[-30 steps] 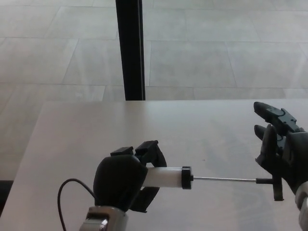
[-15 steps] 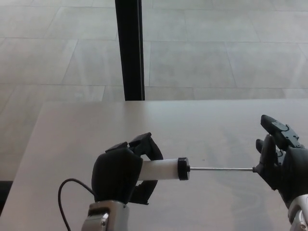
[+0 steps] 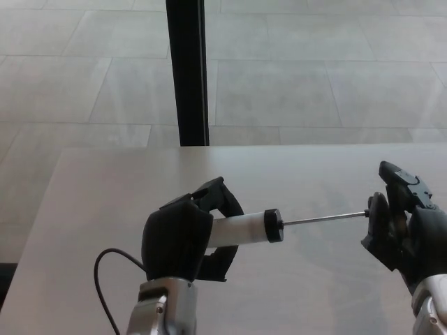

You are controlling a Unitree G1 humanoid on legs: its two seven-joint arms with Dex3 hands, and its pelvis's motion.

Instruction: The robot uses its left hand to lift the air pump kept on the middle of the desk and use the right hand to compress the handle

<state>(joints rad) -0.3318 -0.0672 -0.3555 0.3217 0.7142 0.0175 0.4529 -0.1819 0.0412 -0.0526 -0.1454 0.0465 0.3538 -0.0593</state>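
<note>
- Air pump (image 3: 241, 230) sits clamped in the left hand (image 3: 183, 241), barrel sticking out rightward above the desk (image 3: 105, 188).
- Right hand (image 3: 401, 227) meets the rod's far end; its grip cannot be told.

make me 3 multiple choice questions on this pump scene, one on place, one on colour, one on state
1. Which robot hand grips the pump barrel?
A left
B right
C neither

2. What colour is the barrel?
A red
B white
C green

3. How does the piston rod stand?
A pushed fully in
B drawn out
C detached on the desk

Answers:
1 A, the left robot hand wraps the air pump barrel.
2 B, the barrel is white with a black end cap.
3 B, the thin rod spans from the cap to the right robot hand, which is at the rod's far end.
</note>
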